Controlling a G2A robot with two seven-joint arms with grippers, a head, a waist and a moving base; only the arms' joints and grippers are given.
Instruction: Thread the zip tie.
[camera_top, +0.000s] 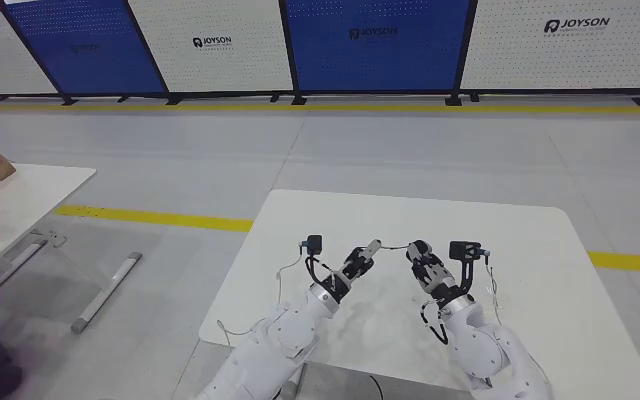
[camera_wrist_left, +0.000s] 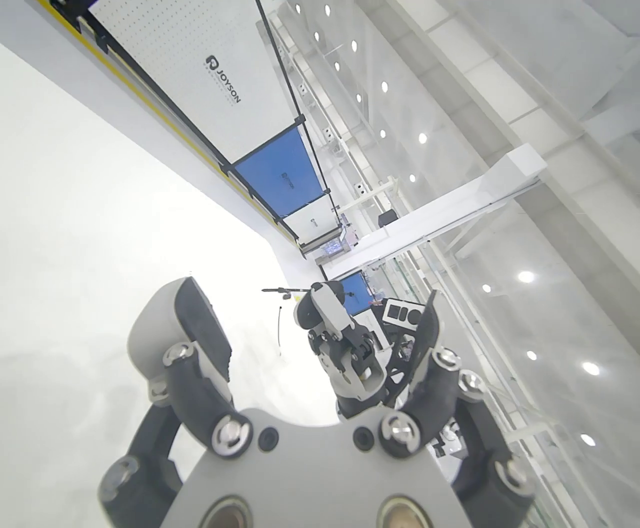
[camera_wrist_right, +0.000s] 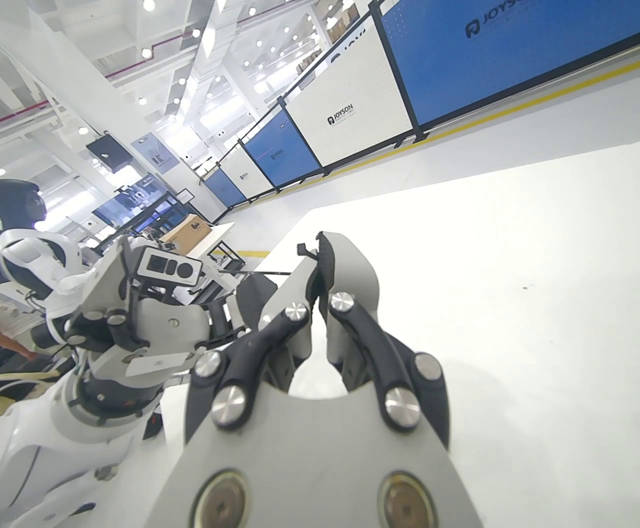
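A thin black zip tie (camera_top: 392, 247) hangs in the air above the white table (camera_top: 520, 290), between my two grippers. My right gripper (camera_wrist_right: 318, 250) is shut on it near its head; the strap (camera_wrist_right: 270, 273) sticks out sideways toward the left arm. In the left wrist view the zip tie (camera_wrist_left: 277, 289) pokes out from the right gripper, which sits farther off. My left gripper (camera_wrist_left: 310, 290) is open with nothing between its fingers, its fingertips close to the strap's free end. In the top view the left gripper (camera_top: 370, 250) faces the right gripper (camera_top: 416, 251) a short gap apart.
The table's near-left edge (camera_top: 235, 330) lies just under the left arm. A second white table (camera_top: 40, 190) and a metal frame (camera_top: 105, 290) on the floor stand to the left. Blue and white partition panels (camera_top: 380, 45) line the back.
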